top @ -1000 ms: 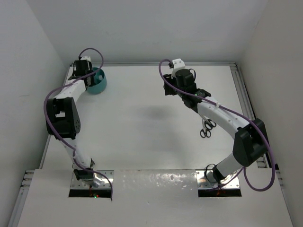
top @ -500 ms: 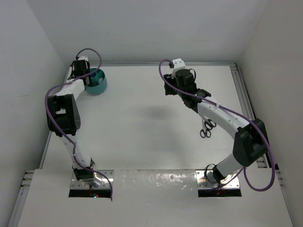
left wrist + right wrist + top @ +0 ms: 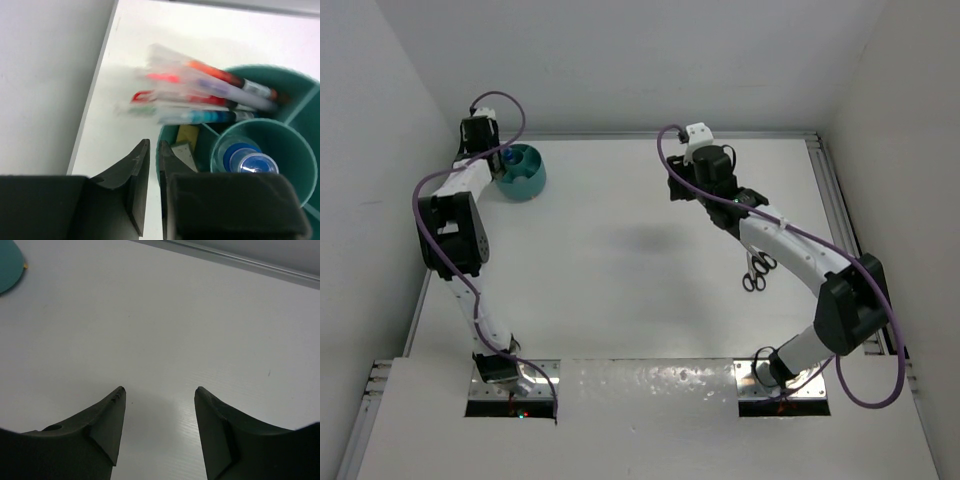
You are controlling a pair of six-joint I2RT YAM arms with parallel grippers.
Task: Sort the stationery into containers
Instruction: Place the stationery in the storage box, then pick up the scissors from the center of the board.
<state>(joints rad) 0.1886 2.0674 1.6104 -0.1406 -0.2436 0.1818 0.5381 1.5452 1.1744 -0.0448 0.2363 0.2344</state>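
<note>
Over the last second the left gripper [image 3: 150,172] has pulled back off the teal tub [image 3: 523,172] toward the far-left corner, jaws nearly closed on nothing, so its drop looks finished. Inside the tub's smooth plastic dividers lie slim translucent pens [image 3: 200,95], a blue-capped bottle [image 3: 248,161] and a tan eraser [image 3: 186,139]. The black-handled scissors [image 3: 758,270] remain well right of the tub, beside the right gripper [image 3: 159,412], which hangs half open and empty

White tabletop [image 3: 620,260], enclosed by plain white walls [image 3: 650,60] at rear and sides. Metal rail [image 3: 830,190] along right edge. Even, diffuse lighting.
</note>
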